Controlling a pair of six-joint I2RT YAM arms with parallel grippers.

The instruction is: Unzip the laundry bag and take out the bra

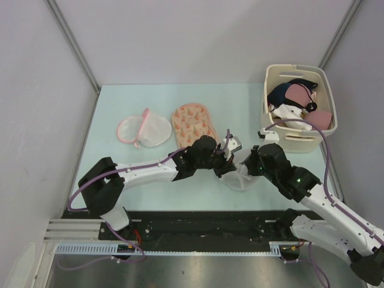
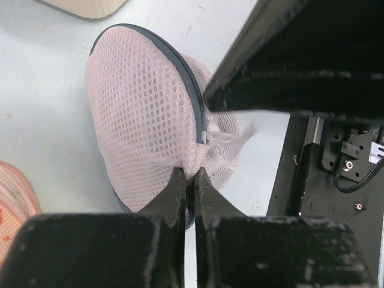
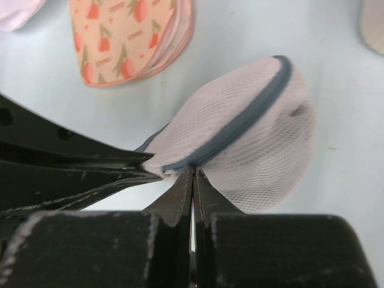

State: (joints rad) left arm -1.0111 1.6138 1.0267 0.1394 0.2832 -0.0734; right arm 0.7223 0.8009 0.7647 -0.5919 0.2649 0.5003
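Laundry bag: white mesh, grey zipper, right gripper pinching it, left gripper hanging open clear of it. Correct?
Not quite. The left gripper is neither open nor clear. The left wrist view shows its jaws shut, pinching the mesh of the laundry bag just below the zipper. The right gripper is shut beside the zipper, not pinching the bag. The rest holds: white mesh, grey zipper.

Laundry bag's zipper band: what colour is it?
Blue-grey zipper band, clearest in the right wrist view.
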